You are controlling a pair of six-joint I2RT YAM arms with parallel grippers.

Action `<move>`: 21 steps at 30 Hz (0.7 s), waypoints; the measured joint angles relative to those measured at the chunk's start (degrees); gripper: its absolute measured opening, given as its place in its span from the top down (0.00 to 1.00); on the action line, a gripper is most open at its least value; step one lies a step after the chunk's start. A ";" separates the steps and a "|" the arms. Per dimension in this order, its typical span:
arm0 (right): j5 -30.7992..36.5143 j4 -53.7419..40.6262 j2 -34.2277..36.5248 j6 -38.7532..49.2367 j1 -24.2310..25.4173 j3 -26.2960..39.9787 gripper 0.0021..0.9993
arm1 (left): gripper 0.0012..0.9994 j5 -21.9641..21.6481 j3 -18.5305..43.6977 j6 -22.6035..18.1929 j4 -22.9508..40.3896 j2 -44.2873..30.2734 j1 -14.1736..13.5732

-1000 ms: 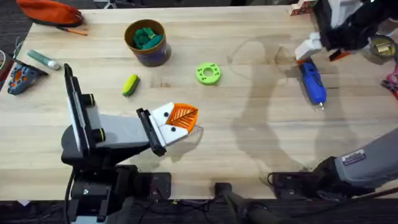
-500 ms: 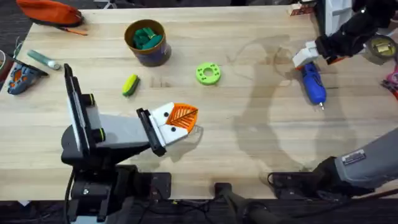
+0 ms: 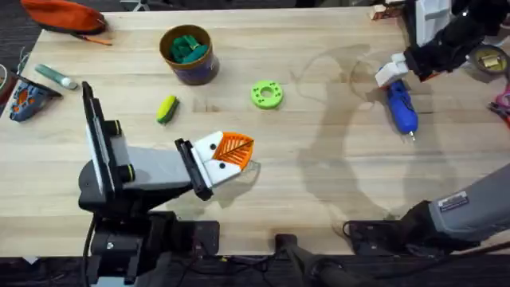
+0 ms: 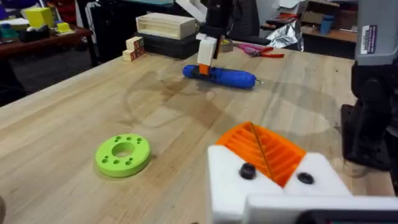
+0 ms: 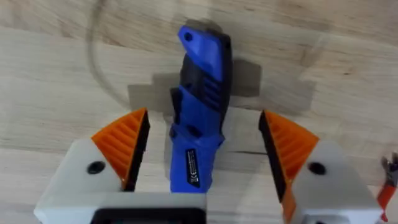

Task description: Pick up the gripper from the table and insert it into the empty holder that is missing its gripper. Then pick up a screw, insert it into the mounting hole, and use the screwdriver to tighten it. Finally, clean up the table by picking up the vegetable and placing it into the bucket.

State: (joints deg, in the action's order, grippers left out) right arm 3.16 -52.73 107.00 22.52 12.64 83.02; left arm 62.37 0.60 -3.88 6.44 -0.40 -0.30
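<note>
blue screwdriver, black grip, flat on table, tip prob metal

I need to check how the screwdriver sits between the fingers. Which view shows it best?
The right wrist view: the screwdriver lies between the open right gripper. Overhead shows it small; the left wrist view shows it far off.

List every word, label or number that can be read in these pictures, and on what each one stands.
None can be read.
White label on the screwdriver: print too small to read.
White label on the right arm's grey link: too small to read.
Same kind of label on the arm: blurred.
</note>
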 joint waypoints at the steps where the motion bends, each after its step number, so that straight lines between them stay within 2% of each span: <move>1: 0.00 0.00 0.00 -0.02 0.00 0.00 0.01 | 0.99 0.00 0.00 0.00 0.00 0.00 0.00; 21: 0.02 2.62 4.83 -1.11 -0.26 0.00 0.01 | 0.99 0.00 0.00 0.00 -0.02 0.00 0.00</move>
State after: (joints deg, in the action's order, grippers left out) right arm 3.18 -50.11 111.83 21.41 12.38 83.02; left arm 62.37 0.60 -3.88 6.42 -0.40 -0.30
